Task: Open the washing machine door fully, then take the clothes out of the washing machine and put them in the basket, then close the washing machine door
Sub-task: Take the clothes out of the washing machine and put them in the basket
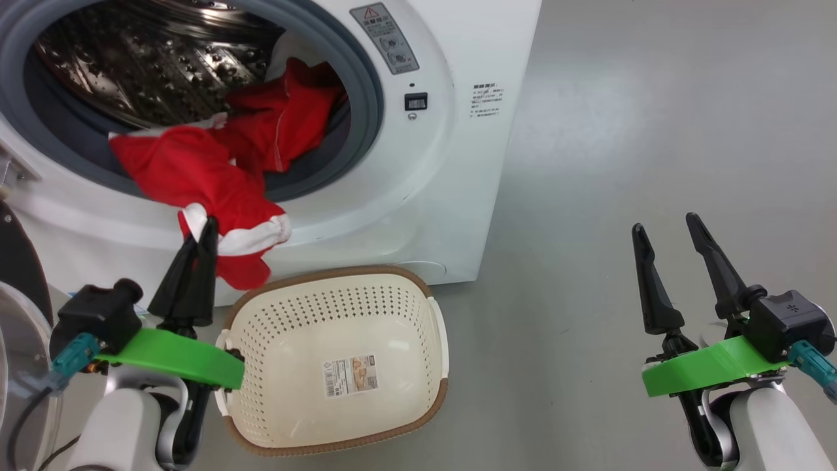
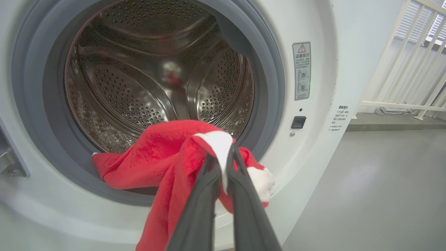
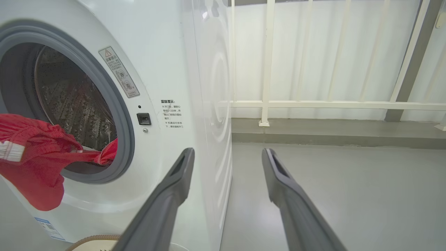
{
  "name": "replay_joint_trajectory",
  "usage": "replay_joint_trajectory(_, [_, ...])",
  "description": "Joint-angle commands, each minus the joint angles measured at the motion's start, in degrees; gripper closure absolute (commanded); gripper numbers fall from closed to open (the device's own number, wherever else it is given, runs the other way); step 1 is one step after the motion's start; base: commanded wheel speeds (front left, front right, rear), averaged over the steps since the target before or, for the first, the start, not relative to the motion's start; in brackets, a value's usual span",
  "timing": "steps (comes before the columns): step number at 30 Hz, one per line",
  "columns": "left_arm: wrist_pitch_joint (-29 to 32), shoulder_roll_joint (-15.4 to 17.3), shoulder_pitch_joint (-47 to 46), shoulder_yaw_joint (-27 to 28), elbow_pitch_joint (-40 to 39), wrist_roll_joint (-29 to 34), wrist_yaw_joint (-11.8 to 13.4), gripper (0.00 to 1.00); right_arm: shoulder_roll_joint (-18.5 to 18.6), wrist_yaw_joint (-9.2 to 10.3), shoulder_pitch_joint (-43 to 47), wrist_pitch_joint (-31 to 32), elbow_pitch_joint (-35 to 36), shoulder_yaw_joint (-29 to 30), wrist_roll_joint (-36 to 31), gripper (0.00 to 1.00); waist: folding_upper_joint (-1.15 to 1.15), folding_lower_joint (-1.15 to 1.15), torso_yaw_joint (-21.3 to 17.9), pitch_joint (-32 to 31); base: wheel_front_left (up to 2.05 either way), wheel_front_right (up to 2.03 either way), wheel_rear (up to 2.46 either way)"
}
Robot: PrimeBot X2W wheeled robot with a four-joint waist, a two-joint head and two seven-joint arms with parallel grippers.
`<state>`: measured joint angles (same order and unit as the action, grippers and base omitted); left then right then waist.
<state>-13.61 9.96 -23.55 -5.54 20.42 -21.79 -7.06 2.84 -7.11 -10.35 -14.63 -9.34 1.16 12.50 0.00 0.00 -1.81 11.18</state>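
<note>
The washing machine (image 1: 418,196) stands with its round opening uncovered. The washing machine door (image 1: 18,268) is swung out at the left edge of the head view. Red clothes (image 1: 196,170) spill over the grey ring and hang down the front. More red fabric (image 1: 288,118) lies inside the drum. My left gripper (image 1: 204,229) is shut on the hanging garment's white-trimmed edge, and the left wrist view shows the left gripper (image 2: 224,158) pinching that trim. The basket (image 1: 327,307) sits empty on the floor just below and right of it. My right gripper (image 1: 664,224) stands open, far right.
Grey floor (image 1: 654,131) stretches to the right of the machine. A white railing (image 3: 313,104) on a low curb runs behind it. In the right wrist view my right gripper (image 3: 227,151) points past the machine's front corner (image 3: 195,104), with the basket's rim (image 3: 90,242) at the bottom.
</note>
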Motion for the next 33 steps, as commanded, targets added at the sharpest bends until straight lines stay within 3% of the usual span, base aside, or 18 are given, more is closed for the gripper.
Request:
replay_joint_trajectory(1, [0.2, 1.4, 0.2, 1.6, -2.5, -0.5, 0.4, 1.00, 0.0, -0.37, -0.2, -0.4, 1.4, -1.1, -0.3, 0.00, 0.00, 0.00, 0.0, -0.4, 0.00, 0.00, 0.00])
replay_joint_trajectory(15, [3.9, -0.6, 4.3, -0.6, -7.9, -2.9, 0.8, 1.00, 0.0, -0.37, -0.3, -0.4, 2.1, -1.6, 0.6, 0.00, 0.00, 0.00, -0.6, 1.0, 0.00, 0.00, 0.00])
replay_joint_trajectory(22, [6.5, -2.2, 2.8, -3.5, -1.6, -6.0, 0.1, 1.00, 0.0, -0.37, -1.0, -0.4, 2.4, -1.7, 1.2, 0.00, 0.00, 0.00, -0.6, 3.5, 0.00, 0.00, 0.00])
replay_joint_trajectory(33, [6.6, -3.9, -4.0, -9.9, 14.6, -12.2, -0.4, 1.00, 0.0, -0.37, -2.9, -0.4, 2.7, -2.6, 1.4, 0.00, 0.00, 0.00, -0.9, 8.0, 0.00, 0.00, 0.00])
